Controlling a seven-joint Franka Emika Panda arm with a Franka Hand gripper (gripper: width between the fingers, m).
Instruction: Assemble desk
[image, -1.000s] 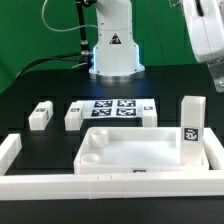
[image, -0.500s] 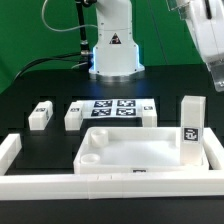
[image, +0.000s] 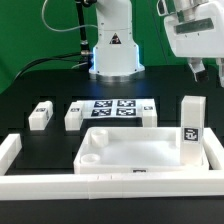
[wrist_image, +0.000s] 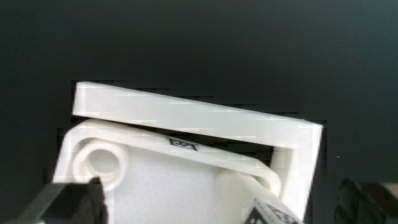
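The white tray-like tabletop (image: 140, 150) lies inside the white border bars, with round sockets at its corners. One square leg (image: 191, 125) stands upright in its corner on the exterior view's right. Three more legs lie loose behind it: the first (image: 40, 116), the second (image: 74, 116) and the third (image: 150, 110). My gripper (image: 203, 72) hangs high above the standing leg, open and empty. In the wrist view the tabletop (wrist_image: 169, 185), a corner socket (wrist_image: 102, 160) and the tagged leg (wrist_image: 276, 208) show between my two spread dark fingers (wrist_image: 71, 205).
The marker board (image: 113, 108) lies flat between the loose legs. Long white border bars (image: 100, 184) frame the work area at the front and sides; one shows in the wrist view (wrist_image: 196, 110). The robot base (image: 112, 50) stands at the back.
My gripper has moved toward the exterior view's left and come further into view above the standing leg. The desk parts have not moved.
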